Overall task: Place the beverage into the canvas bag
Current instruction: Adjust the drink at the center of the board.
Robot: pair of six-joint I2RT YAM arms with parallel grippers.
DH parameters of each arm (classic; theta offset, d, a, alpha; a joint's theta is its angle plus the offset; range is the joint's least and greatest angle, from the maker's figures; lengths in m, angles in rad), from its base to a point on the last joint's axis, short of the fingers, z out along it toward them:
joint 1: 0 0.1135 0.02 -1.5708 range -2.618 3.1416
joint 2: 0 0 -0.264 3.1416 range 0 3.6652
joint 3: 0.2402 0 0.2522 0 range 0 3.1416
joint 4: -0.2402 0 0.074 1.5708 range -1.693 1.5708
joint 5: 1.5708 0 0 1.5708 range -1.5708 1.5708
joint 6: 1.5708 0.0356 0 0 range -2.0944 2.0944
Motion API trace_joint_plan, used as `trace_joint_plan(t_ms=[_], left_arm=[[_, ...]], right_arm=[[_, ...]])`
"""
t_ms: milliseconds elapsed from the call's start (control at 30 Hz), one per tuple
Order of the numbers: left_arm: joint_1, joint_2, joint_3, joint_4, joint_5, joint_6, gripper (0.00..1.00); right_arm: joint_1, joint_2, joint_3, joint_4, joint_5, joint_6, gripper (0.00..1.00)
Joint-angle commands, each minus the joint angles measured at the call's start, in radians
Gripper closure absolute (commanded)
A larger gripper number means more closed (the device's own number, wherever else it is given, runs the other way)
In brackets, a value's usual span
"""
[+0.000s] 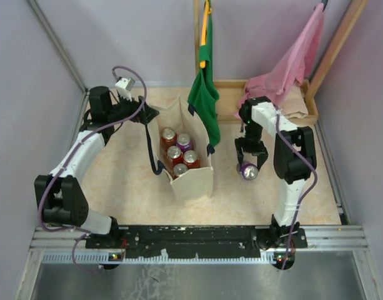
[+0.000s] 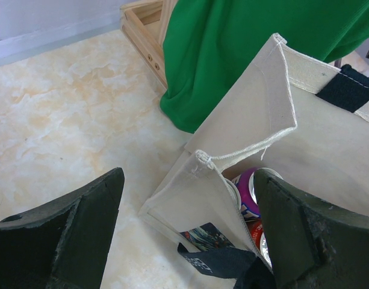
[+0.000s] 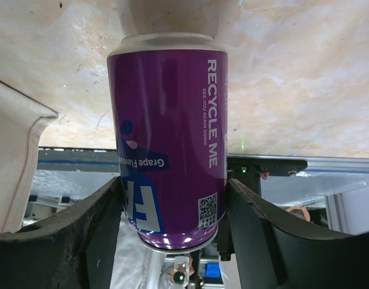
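From above, the canvas bag stands with five cans inside. Just right of it the right gripper is clamped on a purple grape soda can — apparently about to let go and grip it anew.

The left wrist shows the left gripper spread wide astride the bag's rim, probably steadying the mouth.

The right wrist shows fingers pressed against the can's sides.

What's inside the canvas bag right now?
Five upright cans fill the canvas bag: mostly red, at least one purple. Anything beneath them, and the bag's floor, is hidden.
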Motion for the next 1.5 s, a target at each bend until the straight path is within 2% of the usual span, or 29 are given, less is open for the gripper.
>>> trace_joint_plan(t_ms=[0, 233, 600, 733, 1067, 1467], left_arm=[[0.005, -0.011, -0.013, 0.035, 0.012, -0.003, 0.06], [0.005, -0.013, -0.014, 0.041, 0.010, -0.011, 0.06], [0.005, -0.024, -0.029, 0.049, 0.004, -0.016, 0.06], [0.005, -0.028, -0.030, 0.049, 0.001, -0.013, 0.06], [0.005, -0.033, -0.037, 0.046, 0.002, -0.011, 0.06], [0.005, -0.032, -0.026, 0.035, 0.005, -0.005, 0.06]], right_arm=[[0.007, 0.044, 0.073, -0.005, 0.045, -0.023, 0.86], [0.006, 0.163, 0.200, -0.005, 0.046, -0.019, 0.85], [0.007, 0.253, 0.317, 0.001, 0.094, -0.014, 0.52], [0.007, 0.278, 0.372, 0.002, 0.107, -0.013, 0.45], [0.007, 0.207, 0.397, 0.056, 0.174, 0.031, 0.18], [0.018, -0.043, 0.288, 0.208, 0.245, 0.128, 0.19]])
